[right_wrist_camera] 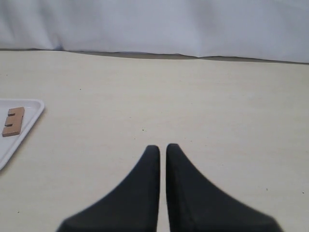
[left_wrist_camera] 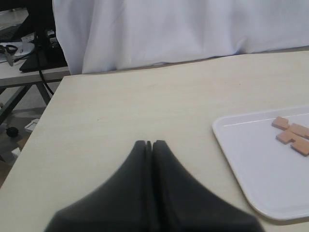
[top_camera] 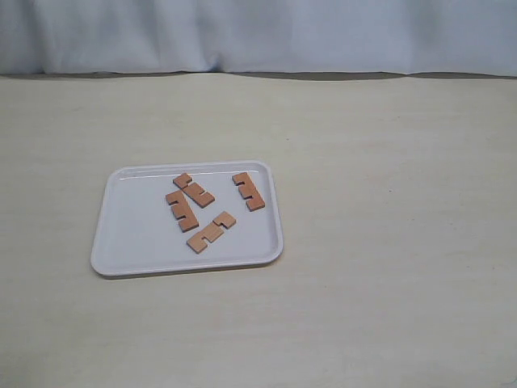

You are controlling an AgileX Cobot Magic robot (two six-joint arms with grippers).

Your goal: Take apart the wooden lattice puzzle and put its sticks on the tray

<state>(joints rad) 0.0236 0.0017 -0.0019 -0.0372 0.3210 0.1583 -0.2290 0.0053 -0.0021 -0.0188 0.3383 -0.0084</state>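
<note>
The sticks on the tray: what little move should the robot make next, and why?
Probably none beyond resting with both arms clear of the tray; the job looks finished. All four sticks lie flat on it as separate pieces, no longer locked into a grid, and none shows on the table. Both pairs of jaws look shut and empty, off to the sides of the tray.

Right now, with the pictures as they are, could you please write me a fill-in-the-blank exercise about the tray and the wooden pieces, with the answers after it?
1. The tray holds ____ separate wooden sticks.
2. The colour of the tray is ____.
3. In the left wrist view, the left gripper is shut and grips ____.
4. The stick seen in the right wrist view has ____ square notches along one edge.

Missing words: four; white; nothing; two.
</note>
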